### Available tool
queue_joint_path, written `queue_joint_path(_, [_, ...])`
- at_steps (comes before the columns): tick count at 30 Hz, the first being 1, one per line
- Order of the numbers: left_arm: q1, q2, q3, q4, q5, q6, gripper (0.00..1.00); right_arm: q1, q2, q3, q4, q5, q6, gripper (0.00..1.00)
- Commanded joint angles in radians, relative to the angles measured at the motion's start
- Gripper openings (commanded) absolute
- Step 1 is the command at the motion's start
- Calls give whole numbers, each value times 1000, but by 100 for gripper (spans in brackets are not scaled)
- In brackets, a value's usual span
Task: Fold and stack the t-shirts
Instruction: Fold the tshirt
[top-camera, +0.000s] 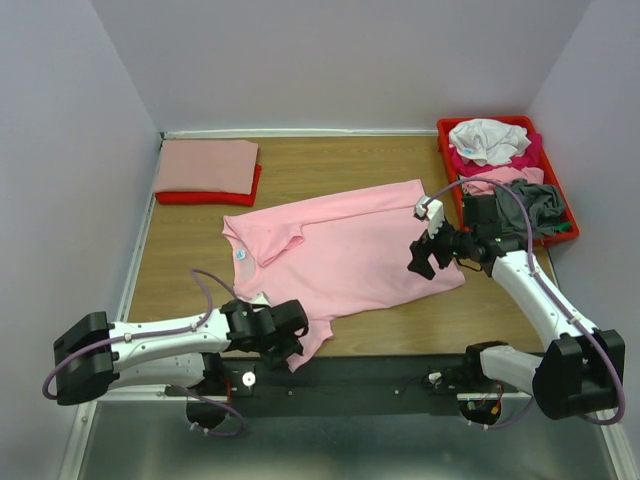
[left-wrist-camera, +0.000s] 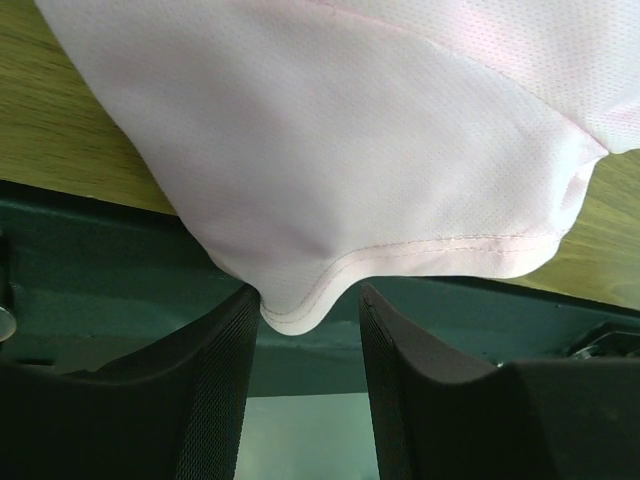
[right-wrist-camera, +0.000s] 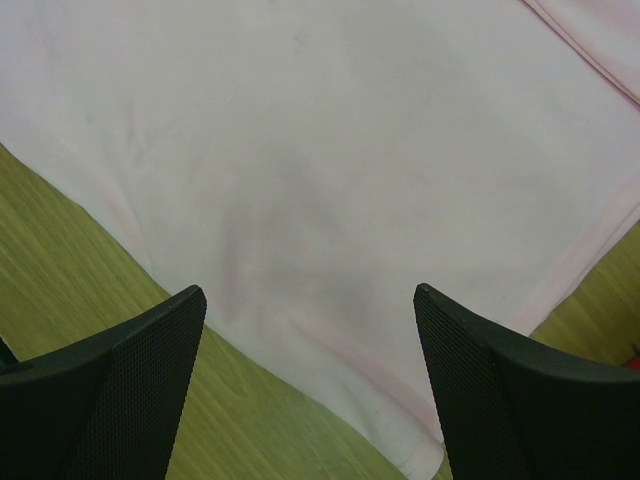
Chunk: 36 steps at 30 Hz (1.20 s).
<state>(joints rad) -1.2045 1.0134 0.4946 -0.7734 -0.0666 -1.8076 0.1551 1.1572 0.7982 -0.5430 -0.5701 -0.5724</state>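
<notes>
Light pink t-shirt (top-camera: 345, 250) spread open and slightly skewed on wooden table (top-camera: 480, 310), one edge just beside red plastic tray (top-camera: 571, 222), on the tray's left-arm side. Heaped inside the tray: white, magenta, pink and grey shirts (top-camera: 495, 150). Well apart from the tray, at the far corner across the table: salmon shirt (top-camera: 205, 165) folded atop red shirt (top-camera: 210, 198). Pink shirt judged light, limp, thin mesh knit, apt to sag and slide when lifted; best pinched at a stitched hem or corner, both arms together. Left gripper (top-camera: 288, 338) far from the tray at the shirt's near corner, jaws spread, hem drooping to just between the fingertips, not pinched. Right gripper (top-camera: 421, 262) near the tray, above the shirt's edge, jaws spread wide, empty. Only in the left wrist view: hem stitching, mesh texture, corner overhanging dark front rail (left-wrist-camera: 100, 260). Only in the top view: whole layout, collar with small blue label (top-camera: 243, 254).
</notes>
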Motion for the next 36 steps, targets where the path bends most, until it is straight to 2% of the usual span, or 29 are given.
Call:
queue_joint_path(1, [3,-16,-14,-46,-7,17,53,-6,-17,-13,8,-20,13,91])
queue_joint_path(12, [3,27,-2,-23,13,66,53,-9,-17,-13,8,-24,13,91])
queue_joint_path(20, [3,10,25,-110,19,119,52,-9,-19,-13,8,-24,16,91])
queue_joint_path(28, [3,39,1,-41,37,126,47,-9,-16,-16,8,-27,14,91])
queue_joint_path(36, [2,42,-24,-23,62,146,47,-9,-14,-14,8,-24,16,91])
